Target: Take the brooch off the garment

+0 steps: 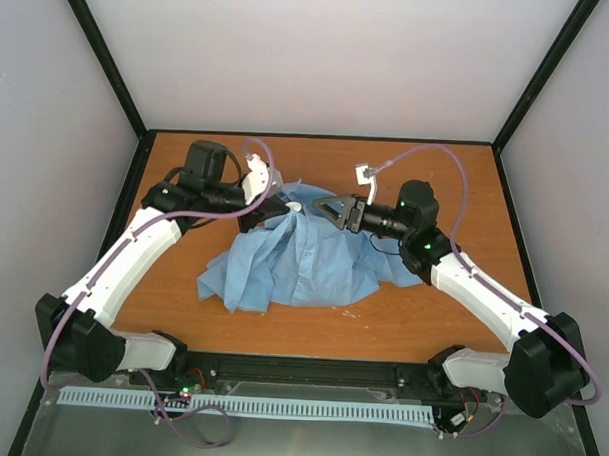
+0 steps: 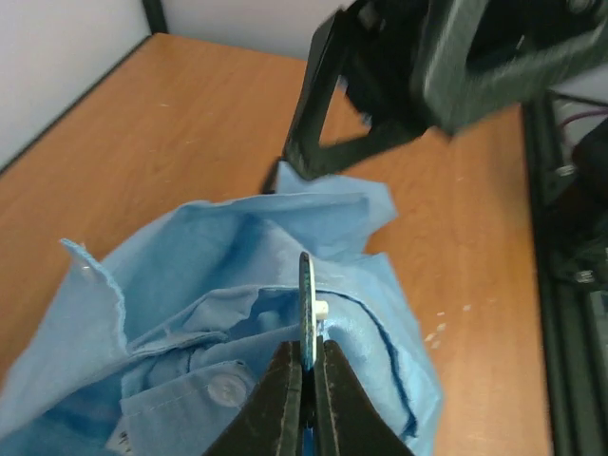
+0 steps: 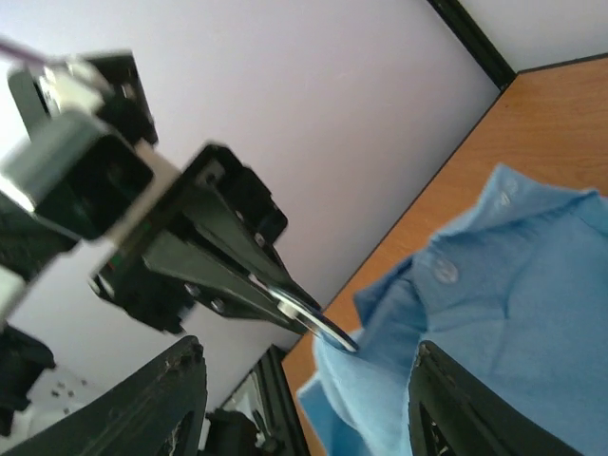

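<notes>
I am at the pulling-off step, and the brooch (image 2: 306, 294) is not yet free. My left gripper (image 2: 306, 350) is closed tight on it, pinching the small shiny disc by its lower edge so that it stands edge-on above the fingertips, with a small white piece against its 3 o'clock face. The garment (image 1: 303, 263) lies crumpled in the middle of the counter (image 1: 436, 173). Its 12 o'clock end is drawn up into a peak that runs right to the disc, so I judge the brooch still fastened to the cloth. In the top view my left gripper reaches in from 9 o'clock. My right gripper (image 1: 323, 210) faces it from 3 o'clock, its jaws standing apart and empty, near the peak but touching neither cloth nor disc. From the right wrist, the brooch and the raised fold sit between my two open fingers, further out. The next move, as I read it, calls for the right gripper to come forward and close on the fabric just beside the brooch, without catching the disc or my left fingers. Then the left can draw the brooch away toward 9 o'clock while the right holds the cloth back. I cannot tell what kind of fastening holds it, so the pull should be slow, since the thin fabric may lift or tear instead of letting go.
</notes>
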### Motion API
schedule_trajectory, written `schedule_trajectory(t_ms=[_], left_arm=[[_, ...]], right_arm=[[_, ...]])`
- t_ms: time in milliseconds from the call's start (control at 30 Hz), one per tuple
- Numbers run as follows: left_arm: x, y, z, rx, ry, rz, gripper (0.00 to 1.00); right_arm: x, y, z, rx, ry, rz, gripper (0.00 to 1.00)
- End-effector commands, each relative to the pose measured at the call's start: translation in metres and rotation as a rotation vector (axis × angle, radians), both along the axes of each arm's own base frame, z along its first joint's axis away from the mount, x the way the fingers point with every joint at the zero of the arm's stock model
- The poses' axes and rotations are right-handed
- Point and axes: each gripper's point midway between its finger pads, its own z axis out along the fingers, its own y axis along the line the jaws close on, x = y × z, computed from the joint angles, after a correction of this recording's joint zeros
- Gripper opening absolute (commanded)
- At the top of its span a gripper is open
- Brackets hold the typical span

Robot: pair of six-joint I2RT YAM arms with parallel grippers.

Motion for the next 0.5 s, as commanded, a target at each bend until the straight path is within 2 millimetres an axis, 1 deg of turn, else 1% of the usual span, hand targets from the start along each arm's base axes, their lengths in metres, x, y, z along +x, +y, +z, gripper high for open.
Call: schedule_trajectory(t_ms=[0, 167, 333, 467], left_arm=[[-0.031, -0.01, 0.018, -0.064, 0.246, -0.089, 0.01], [-0.04, -0.015, 0.028, -0.126, 0.342, -0.117, 0.01], [-0.044, -0.019, 0.036, -0.168, 0.424, -0.137, 0.01], [-0.05, -0.022, 0.045, -0.208, 0.48, -0.167, 0.01]], right_arm=[[-0.018, 0.003, 0.0, -0.012, -0.156, 0.094, 0.56], [-0.033, 0.005, 0.002, 0.043, -0.211, 0.157, 0.56], [-0.049, 0.01, 0.007, 0.083, -0.256, 0.232, 0.5], [-0.055, 0.013, 0.01, 0.094, -0.277, 0.257, 0.5]])
